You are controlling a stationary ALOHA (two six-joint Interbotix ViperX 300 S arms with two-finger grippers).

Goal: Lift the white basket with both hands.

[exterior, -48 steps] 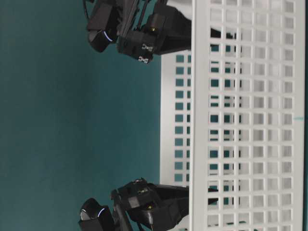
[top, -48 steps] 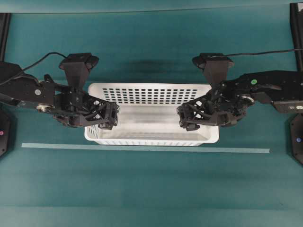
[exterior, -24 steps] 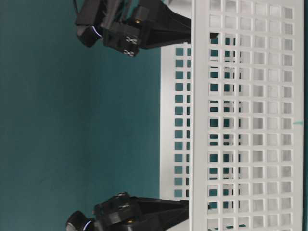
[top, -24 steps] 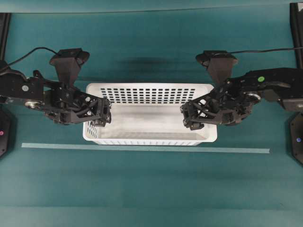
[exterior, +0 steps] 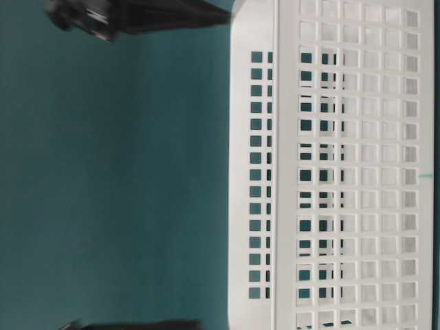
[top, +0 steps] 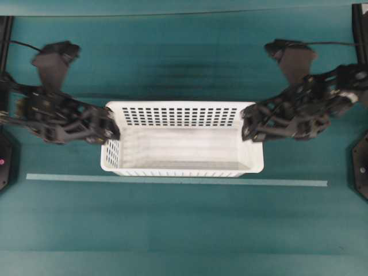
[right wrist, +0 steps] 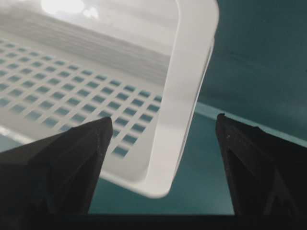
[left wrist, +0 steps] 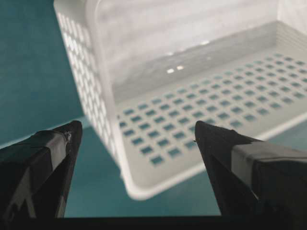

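Observation:
The white basket (top: 183,138) stands on the teal table, empty, its long sides running left to right. My left gripper (top: 110,130) is at the basket's left end, open, and holds nothing. In the left wrist view (left wrist: 136,139) the basket's end rim (left wrist: 103,96) lies between the spread fingers, apart from both. My right gripper (top: 247,127) is at the right end, open and empty. In the right wrist view (right wrist: 163,129) the rim (right wrist: 192,72) lies between its fingers, untouched. The table-level view shows the basket wall (exterior: 344,172).
A pale tape strip (top: 172,180) runs along the table just in front of the basket. Black mounts stand at the left edge (top: 4,167) and right edge (top: 361,169). Blurred arm parts show at the table-level view's top (exterior: 137,14) and bottom (exterior: 130,323).
Both grippers have pulled back outward, from over the basket's inside to its two ends. The basket stays on the table, almost where it was.

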